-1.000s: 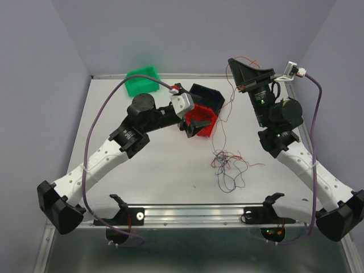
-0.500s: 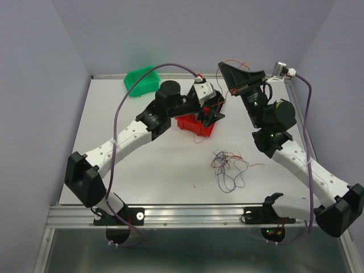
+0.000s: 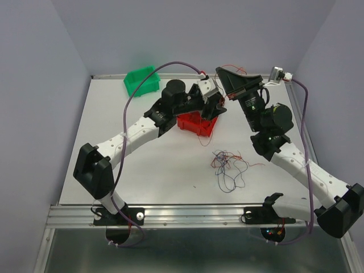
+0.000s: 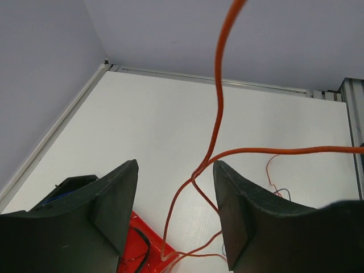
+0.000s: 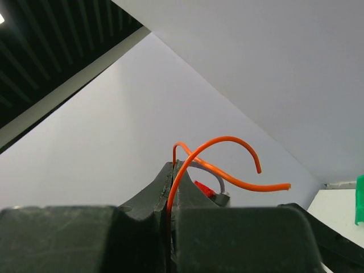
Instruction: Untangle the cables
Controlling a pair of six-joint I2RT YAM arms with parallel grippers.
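Observation:
The cables lie as a loose tangle of thin red, dark blue and black wires on the white table, right of centre. One orange wire hangs down by the red bin from my right gripper, which is shut on it high at the back, with its two free ends curling past the tips. In the top view the right gripper hangs above the bins. My left gripper is open, and the orange wire runs between its fingers without touching them. The left gripper hovers over the red bin's far side.
A red bin stands mid-table under the left gripper, and strands lie in the red bin. A dark bin sits just behind it. A green bin is at the back left. Raised table rims border the back.
The left arm swung right from the red bin's left side to the hanging orange wire, and its jaws have narrowed around it. The right gripper moved left, still holding the wire.

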